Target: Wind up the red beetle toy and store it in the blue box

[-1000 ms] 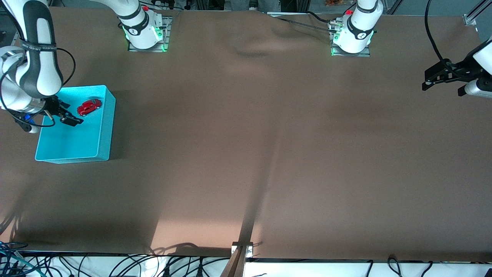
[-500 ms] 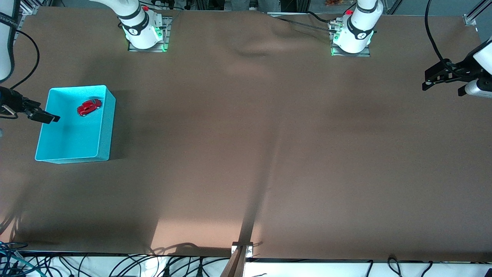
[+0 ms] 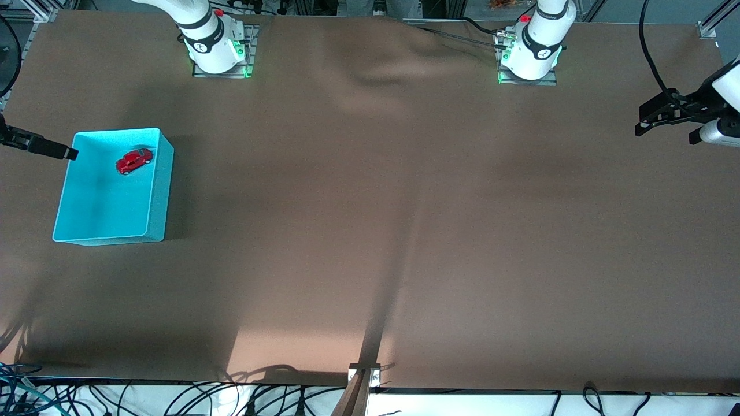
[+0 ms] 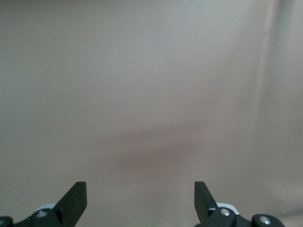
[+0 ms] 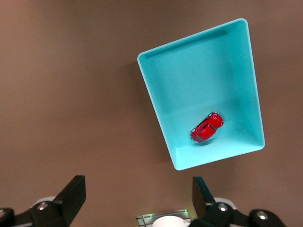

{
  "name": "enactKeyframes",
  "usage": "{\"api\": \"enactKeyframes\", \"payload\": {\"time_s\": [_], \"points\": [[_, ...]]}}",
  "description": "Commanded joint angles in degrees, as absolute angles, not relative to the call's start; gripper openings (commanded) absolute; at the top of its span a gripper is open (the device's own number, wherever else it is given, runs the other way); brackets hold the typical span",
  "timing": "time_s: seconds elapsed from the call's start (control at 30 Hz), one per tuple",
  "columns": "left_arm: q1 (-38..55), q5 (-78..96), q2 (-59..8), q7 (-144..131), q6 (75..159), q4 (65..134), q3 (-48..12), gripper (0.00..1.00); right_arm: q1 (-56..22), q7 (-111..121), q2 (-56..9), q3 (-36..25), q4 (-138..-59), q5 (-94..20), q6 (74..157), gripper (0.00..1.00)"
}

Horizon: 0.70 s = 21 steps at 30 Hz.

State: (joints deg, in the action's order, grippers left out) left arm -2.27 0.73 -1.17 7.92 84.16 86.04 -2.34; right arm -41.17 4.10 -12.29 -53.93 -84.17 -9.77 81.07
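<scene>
Tool states are read first: the right tool (image 5: 135, 196) is held with its fingers (image 5: 73, 194) wide apart and nothing between them, raised over the worktop (image 3: 370, 231) beside the box (image 3: 156, 196), at the right arm's end. In the front view only one dark tip of it (image 3: 43, 147) is seen at the frame's edge, just off the box's corner.

The beetle (image 3: 134, 160) is found inside the box, resting on its wheels on the floor of the bin, in the part farther from the front camera and close to the wall facing the left arm's end. It is set at a slant to the walls, as is also seen from the right wrist view (image 5: 207, 126). Whether it touches a wall cannot quite be made out; a thin gap seems to be left. The box (image 5: 156, 94) stands upright and open-topped on the brown worktop, holding only the beetle.

The left tool (image 4: 140, 198) is kept waiting at the left arm's end, well apart from the box, raised over bare worktop (image 4: 151, 94). Its fingers (image 4: 75, 198) are spread apart and empty; it is seen in the front view as a dark claw (image 3: 650, 118).
</scene>
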Motion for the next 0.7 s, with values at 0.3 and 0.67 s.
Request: {"api": "enactKeyframes", "payload": {"time_s": [0.3, 0.67], "points": [[-3.16, 1.76, -1.58, 8.09, 82.88, 84.73, -2.37, 1.0, -47.02, 6.24, -11.86, -53.88, -84.73, -7.21, 83.06, 1.0], [-3.25, 1.76, -1.67, 8.17, 82.88, 84.81, -2.46, 1.0, -47.11, 6.33, -11.95, -54.14, -84.55, -6.68, 82.97, 1.0]]}}
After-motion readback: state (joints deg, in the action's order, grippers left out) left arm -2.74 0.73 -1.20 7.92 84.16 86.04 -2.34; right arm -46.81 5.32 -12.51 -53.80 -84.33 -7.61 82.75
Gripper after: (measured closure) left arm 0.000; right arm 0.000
